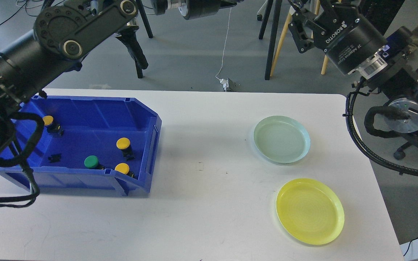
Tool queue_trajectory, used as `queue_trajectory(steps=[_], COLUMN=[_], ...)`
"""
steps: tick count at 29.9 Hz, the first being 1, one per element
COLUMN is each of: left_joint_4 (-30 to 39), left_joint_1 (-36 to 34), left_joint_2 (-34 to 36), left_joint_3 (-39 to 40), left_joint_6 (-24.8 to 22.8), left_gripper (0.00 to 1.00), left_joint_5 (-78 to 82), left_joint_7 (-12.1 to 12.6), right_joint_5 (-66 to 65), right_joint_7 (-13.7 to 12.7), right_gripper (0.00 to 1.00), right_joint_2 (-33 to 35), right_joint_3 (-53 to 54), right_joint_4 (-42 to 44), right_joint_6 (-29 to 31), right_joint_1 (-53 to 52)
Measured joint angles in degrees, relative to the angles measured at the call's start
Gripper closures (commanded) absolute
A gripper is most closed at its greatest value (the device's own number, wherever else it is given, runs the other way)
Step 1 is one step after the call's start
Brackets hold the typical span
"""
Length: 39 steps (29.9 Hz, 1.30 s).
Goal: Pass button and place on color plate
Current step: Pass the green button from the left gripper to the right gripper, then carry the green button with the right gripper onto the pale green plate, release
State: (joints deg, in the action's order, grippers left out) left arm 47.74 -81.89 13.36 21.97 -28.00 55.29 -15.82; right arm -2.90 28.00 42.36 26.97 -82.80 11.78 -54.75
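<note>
Head view, deep blue plastic bin [147,145] on the white table [209,217] holding three yellow-capped buttons [123,144] and one green-capped button [91,161], pale green round plate [282,139] and yellow round plate [310,210] lying bare at right, left gripper [136,54] raised with fingers indistinct so its opening cannot be told, right gripper [308,21] raised, spread apart and carrying nothing.

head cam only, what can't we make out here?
- Left gripper: dark and side-on, head view; open or shut unclear.
- Right gripper: fingertips cut off by the top edge.
- Yellow button at the blue bin's left: partly hidden by the left arm's cable.
- Small black part in the bin: too small to identify.
</note>
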Motion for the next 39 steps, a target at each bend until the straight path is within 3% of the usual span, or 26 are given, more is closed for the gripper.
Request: queue_trajectory(steps=[8, 14, 27, 35, 39], left_joint_4=[-0.1, 0.3, 0.4, 0.4, 0.4], left_joint_1=[2.1, 3.3, 2.9, 2.9, 2.9], left_joint_2=[8.4, 15.3, 18.0, 17.9, 17.9], left_joint_3=[-0.4, 0.7, 6.8, 7.0, 7.0], left_joint_6=[0.0, 0.0, 0.0, 0.0, 0.0], left_gripper=[0.0, 0.0, 0.0, 0.0, 0.0], left_joint_5=[0.2, -0.1, -0.4, -0.4, -0.3], left_joint_7=[-0.3, -1.2, -2.6, -2.6, -2.6], right_joint_5=[-0.3, -3.1, -6.6, -7.2, -7.2], right_joint_7=[0.0, 0.0, 0.0, 0.0, 0.0], right_gripper=[0.94, 0.92, 0.91, 0.78, 0.63], right_joint_2=[5.9, 6.2, -7.3, -14.8, -18.9], right_joint_3=[-0.6, -4.1, -21.0, -27.0, -28.8], right_joint_4=[4.2, 11.9, 31.4, 41.8, 46.4], right_joint_6=[1.9, 2.9, 2.8, 2.8, 2.9], right_joint_1=[4.4, 10.5, 11.6, 11.5, 11.4])
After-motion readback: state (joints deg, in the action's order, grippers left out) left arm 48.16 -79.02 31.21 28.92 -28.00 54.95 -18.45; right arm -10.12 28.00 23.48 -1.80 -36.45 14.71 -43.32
